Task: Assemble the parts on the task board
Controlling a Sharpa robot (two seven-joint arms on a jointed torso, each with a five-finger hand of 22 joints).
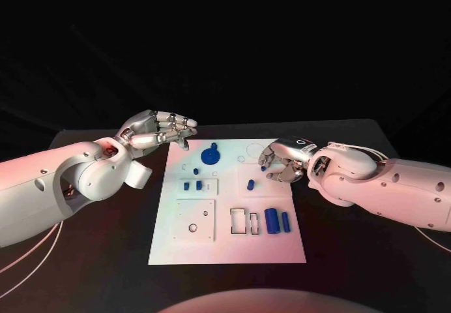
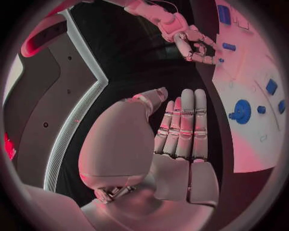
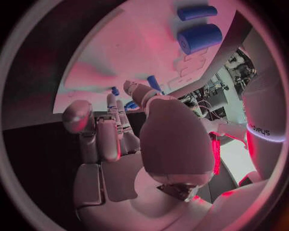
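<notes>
The white task board [image 1: 225, 241] lies mid-table. On it are a blue gear [image 1: 210, 156] [image 2: 242, 111], two short blue pegs [image 1: 191, 186], a lone blue peg [image 1: 251, 184] [image 2: 229, 46] [image 3: 154, 83], and a thick blue cylinder [image 1: 272, 220] [image 3: 200, 37] next to a thinner one [image 1: 285, 222] [image 3: 197, 11]. My left hand [image 1: 160, 134] [image 2: 180, 139] hovers at the board's far left corner, fingers straight, holding nothing. My right hand [image 1: 282, 160] [image 2: 195, 43] [image 3: 126, 144] hangs over the board's far right part, fingers loosely bent, just beyond the lone peg and not touching it.
Near the board's front are two empty rectangular slots [image 1: 244, 221] and a square panel with a round hole [image 1: 195, 220]. Black table [image 1: 366, 261] surrounds the board on all sides.
</notes>
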